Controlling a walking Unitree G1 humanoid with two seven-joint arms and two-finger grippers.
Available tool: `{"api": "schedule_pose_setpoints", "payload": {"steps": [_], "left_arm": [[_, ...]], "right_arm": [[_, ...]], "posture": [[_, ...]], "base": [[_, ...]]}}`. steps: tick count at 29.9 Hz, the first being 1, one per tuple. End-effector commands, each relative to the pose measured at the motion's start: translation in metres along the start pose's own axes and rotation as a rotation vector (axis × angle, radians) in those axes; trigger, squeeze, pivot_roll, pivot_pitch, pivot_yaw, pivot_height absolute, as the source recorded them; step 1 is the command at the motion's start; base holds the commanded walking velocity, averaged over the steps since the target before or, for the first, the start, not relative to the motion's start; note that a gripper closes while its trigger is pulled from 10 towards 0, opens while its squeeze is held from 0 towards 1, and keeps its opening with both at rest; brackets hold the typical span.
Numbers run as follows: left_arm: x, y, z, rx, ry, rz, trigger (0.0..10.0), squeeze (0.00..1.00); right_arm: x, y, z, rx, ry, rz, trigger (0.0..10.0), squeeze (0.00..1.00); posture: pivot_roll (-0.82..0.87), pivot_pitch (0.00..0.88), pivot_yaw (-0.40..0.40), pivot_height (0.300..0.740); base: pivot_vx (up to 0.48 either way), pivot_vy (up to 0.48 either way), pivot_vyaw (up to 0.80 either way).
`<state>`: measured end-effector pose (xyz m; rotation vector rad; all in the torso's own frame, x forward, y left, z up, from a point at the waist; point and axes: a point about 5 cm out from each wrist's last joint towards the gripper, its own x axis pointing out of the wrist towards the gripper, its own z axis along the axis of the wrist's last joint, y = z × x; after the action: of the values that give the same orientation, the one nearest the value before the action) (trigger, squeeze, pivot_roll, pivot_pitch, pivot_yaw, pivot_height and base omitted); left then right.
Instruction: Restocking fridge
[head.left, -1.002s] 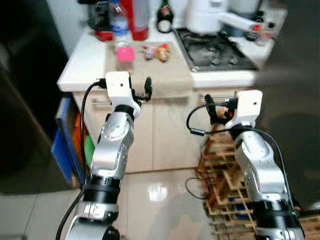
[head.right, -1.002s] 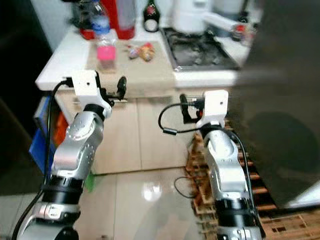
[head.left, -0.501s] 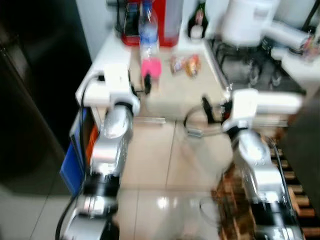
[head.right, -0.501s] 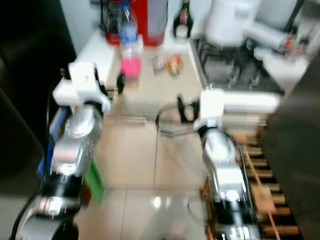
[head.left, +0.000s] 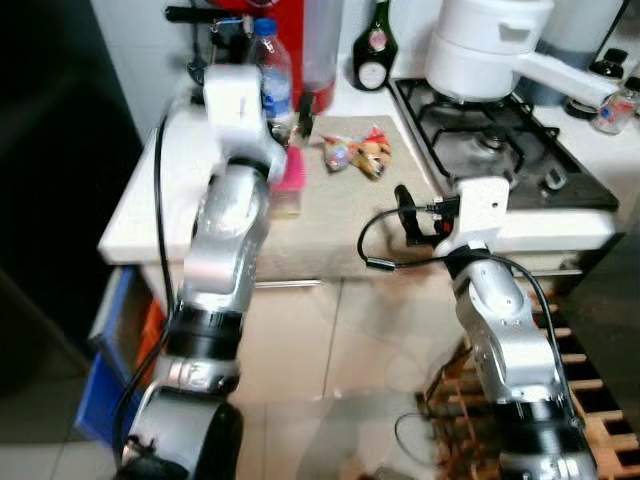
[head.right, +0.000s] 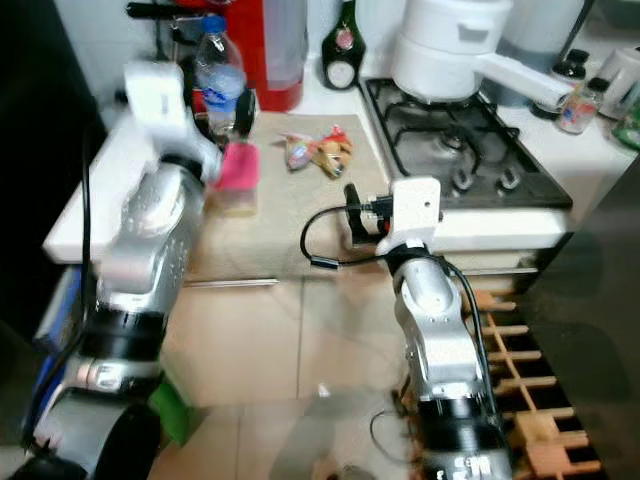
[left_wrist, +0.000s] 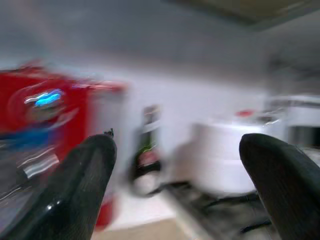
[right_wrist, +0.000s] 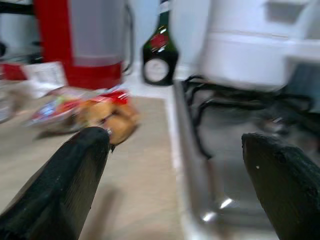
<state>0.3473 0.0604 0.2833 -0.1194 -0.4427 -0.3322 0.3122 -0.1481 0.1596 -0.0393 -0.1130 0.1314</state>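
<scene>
A clear water bottle (head.left: 271, 84) with a blue cap stands at the back left of the beige counter (head.left: 330, 225). In front of it sits a small container with a pink lid (head.left: 291, 180). Two snack packets (head.left: 355, 153) lie mid-counter, also in the right wrist view (right_wrist: 95, 112). My left gripper (head.left: 301, 108) is raised over the counter, right beside the bottle and above the pink lid, open and holding nothing (left_wrist: 175, 190). My right gripper (head.left: 406, 212) hangs at the counter's front edge, open and empty (right_wrist: 175, 190), facing the snack packets.
A red appliance (head.left: 300, 35) and a dark green bottle (head.left: 372, 50) stand against the back wall. A white pot (head.left: 480, 50) sits on the gas stove (head.left: 500, 140) at the right. A dark tall surface (head.left: 50, 150) rises on the left. A wooden pallet (head.left: 585, 400) lies on the floor at the right.
The camera has come closer to the counter and looks down on it. My left arm has risen from the counter's front edge to the bottle. The right gripper stays at the edge.
</scene>
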Motion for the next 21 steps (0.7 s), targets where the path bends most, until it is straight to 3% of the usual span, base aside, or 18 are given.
{"api": "schedule_pose_setpoints", "payload": {"steps": [1, 12, 15, 18, 21], "left_arm": [[-0.004, 0.009, -0.005, 0.001, 0.033, 0.021, 10.0, 0.00], [-0.022, 0.004, -0.020, -0.031, 0.090, -0.001, 10.0, 0.00], [-0.025, 0.002, -0.025, 0.001, 0.120, -0.002, 10.0, 0.00], [-0.031, 0.003, -0.035, 0.041, 0.200, 0.015, 10.0, 0.00], [-0.036, 0.005, -0.048, -0.010, 0.315, 0.071, 10.0, 0.00]], "right_arm": [[0.000, 0.004, 0.007, -0.004, -0.034, 0.004, 10.0, 0.00], [-0.005, 0.003, 0.004, -0.003, -0.026, -0.006, 10.0, 0.00], [-0.005, 0.004, 0.004, -0.003, -0.025, -0.004, 10.0, 0.00], [-0.006, 0.005, 0.004, -0.003, -0.022, 0.002, 10.0, 0.00], [-0.007, 0.007, 0.002, -0.001, -0.013, 0.011, 10.0, 0.00]], "posture": [[-0.05, 0.000, 0.009, 0.740], [-0.06, 0.000, 0.017, 0.740], [-0.05, 0.000, 0.015, 0.740], [-0.05, 0.000, 0.013, 0.740], [-0.05, 0.000, 0.008, 0.740]], "base": [[0.000, 0.000, 0.00], [0.000, 0.000, 0.00], [0.000, 0.000, 0.00], [0.000, 0.000, 0.00], [0.000, 0.000, 0.00]]}}
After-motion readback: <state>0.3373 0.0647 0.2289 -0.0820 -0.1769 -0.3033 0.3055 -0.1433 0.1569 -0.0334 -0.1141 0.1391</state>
